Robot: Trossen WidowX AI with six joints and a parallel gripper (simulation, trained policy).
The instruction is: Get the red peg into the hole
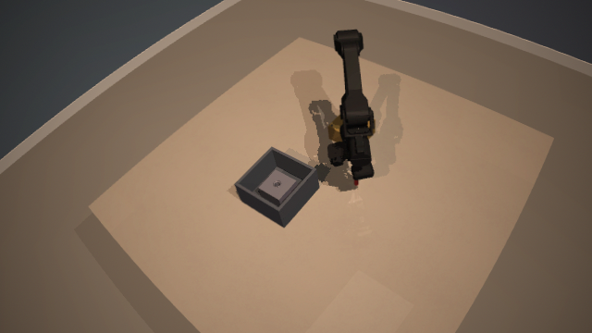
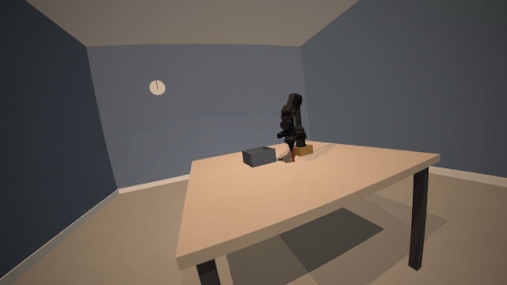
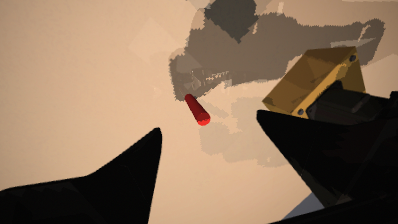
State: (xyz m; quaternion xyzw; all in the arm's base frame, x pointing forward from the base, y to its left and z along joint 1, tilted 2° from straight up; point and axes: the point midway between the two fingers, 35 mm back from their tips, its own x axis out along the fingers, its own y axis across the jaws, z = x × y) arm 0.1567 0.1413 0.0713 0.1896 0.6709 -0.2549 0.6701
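Open tool (image 3: 209, 123), empty; red peg (image 1: 356, 182) (image 2: 293, 156) (image 3: 198, 110) mostly hidden from top, whole in wrist view

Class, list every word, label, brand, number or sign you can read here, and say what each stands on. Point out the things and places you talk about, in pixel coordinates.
None can be read.
The wall clock (image 2: 157, 87) has hands, but any numerals are too small to make out.
The red peg (image 1: 356, 182) (image 2: 293, 156) (image 3: 197, 110) and open box (image 1: 300, 200) (image 2: 259, 158) show no lettering.

Top looks steeply down, exterior obliquely from farther off; both share the table (image 1: 208, 259) (image 2: 253, 198).
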